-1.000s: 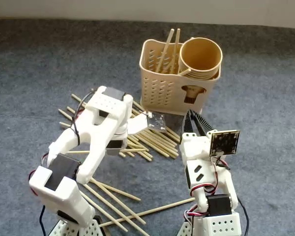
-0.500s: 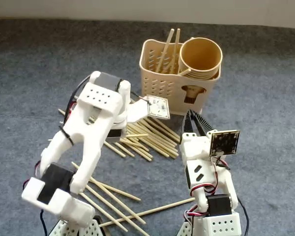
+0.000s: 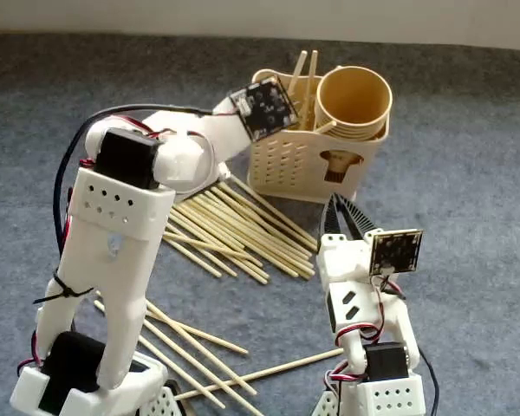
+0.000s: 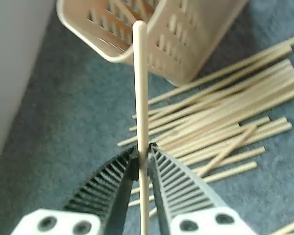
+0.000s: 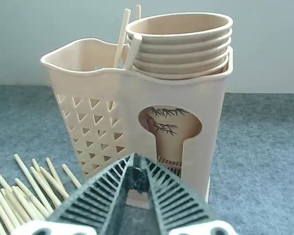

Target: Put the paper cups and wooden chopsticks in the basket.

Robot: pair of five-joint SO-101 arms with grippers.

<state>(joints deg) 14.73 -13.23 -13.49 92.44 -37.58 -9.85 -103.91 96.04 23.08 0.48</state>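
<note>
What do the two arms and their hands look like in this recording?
The left arm and right arm are white plastic shells with black motor blocks and rows of small holes; black, red and white cables loop at the joints. The left hand and right hand are black, ribbed and tapering, on white bases.

The tool (image 4: 144,151) pinches a single chopstick (image 4: 140,83), and the stick's far end overlaps the rim of the basket (image 4: 186,39). Beside the basket, a heap of loose chopsticks (image 4: 230,115) lies on the grey counter (image 4: 59,127).
</note>
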